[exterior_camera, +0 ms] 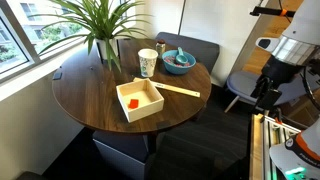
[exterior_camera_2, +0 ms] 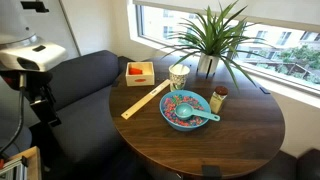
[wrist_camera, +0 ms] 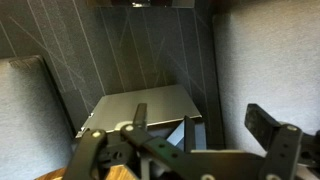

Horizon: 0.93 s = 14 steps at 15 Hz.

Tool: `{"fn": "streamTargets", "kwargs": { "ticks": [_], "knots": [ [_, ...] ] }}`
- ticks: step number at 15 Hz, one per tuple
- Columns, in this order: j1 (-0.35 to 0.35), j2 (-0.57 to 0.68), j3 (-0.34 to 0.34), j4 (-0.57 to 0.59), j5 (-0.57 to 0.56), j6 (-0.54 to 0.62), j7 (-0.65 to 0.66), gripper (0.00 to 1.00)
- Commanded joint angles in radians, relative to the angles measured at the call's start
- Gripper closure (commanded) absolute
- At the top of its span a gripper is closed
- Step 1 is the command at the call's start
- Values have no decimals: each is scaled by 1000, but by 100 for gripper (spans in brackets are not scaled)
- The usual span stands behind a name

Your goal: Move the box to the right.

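Observation:
The box point(exterior_camera: 140, 98) is a shallow square box of pale wood with a small red-orange item point(exterior_camera: 131, 101) inside. It sits on the round dark wooden table point(exterior_camera: 95, 100) near the table's edge. It also shows in an exterior view point(exterior_camera_2: 140, 72) at the table's far edge next to the couch. My gripper point(exterior_camera: 265, 92) hangs off the table, well away from the box, and shows beside the couch in an exterior view point(exterior_camera_2: 43, 102). In the wrist view the gripper point(wrist_camera: 205, 125) is open and empty, facing grey upholstery.
On the table stand a paper cup point(exterior_camera: 148, 62), a round blue bowl point(exterior_camera: 179, 61) with a utensil, a flat wooden stick point(exterior_camera: 180, 90) and a potted plant point(exterior_camera: 100, 30). A dark couch point(exterior_camera_2: 85, 75) and a chair point(exterior_camera: 245, 85) flank the table.

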Motion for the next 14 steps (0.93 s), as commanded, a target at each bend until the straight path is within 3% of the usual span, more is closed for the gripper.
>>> {"fn": "streamTargets", "kwargs": {
  "ticks": [1, 11, 14],
  "knots": [
    [-5, 0, 4, -11, 3, -3, -3, 0],
    [-4, 8, 3, -30, 2, -3, -3, 0],
    [-49, 80, -14, 70, -35, 32, -9, 0]
  ]
}}
